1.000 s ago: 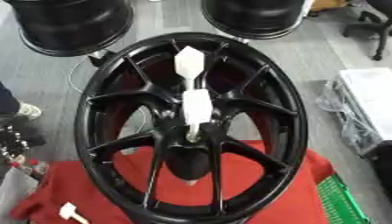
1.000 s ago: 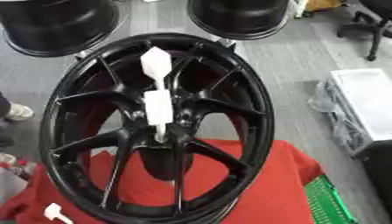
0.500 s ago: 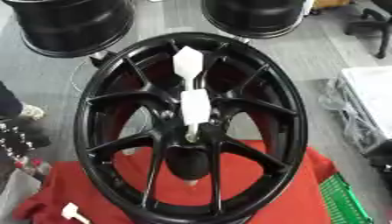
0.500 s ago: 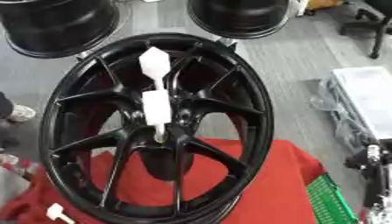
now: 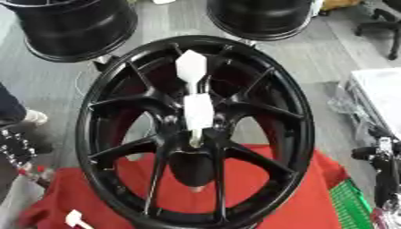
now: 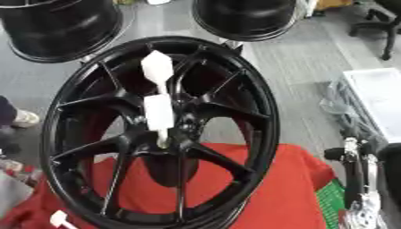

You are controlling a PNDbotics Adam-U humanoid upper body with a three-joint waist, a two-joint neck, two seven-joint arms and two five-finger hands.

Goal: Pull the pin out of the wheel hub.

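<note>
A black spoked wheel (image 5: pixel 258 89) stands tilted on a red cloth (image 5: pixel 258 188). Two white pins (image 5: pixel 197 112) with wide block-like heads stick up out of the wheel hub (image 5: pixel 205 136), the nearer one's thin lower end seated in a hole in front of the hub's centre. My right hand (image 6: pixel 359 179) shows at the lower right edge, fingers straight and roughly level, well to the right of the wheel and holding nothing. At the left edge my left hand (image 5: pixel 14 146) rests open, beside the rim and touching nothing.
Two more black wheels (image 5: pixel 74 27) (image 5: pixel 262 18) stand behind. A white bin (image 6: pixel 380 98) with clear plastic sits at the right, and a green basket (image 5: pixel 352 203) at the lower right. A small white piece (image 5: pixel 74 219) lies on the cloth. A person's shoe (image 5: pixel 31 117) is at the left.
My right hand has risen into view at the lower right edge. The wheel, the pins and the left hand have not moved.
</note>
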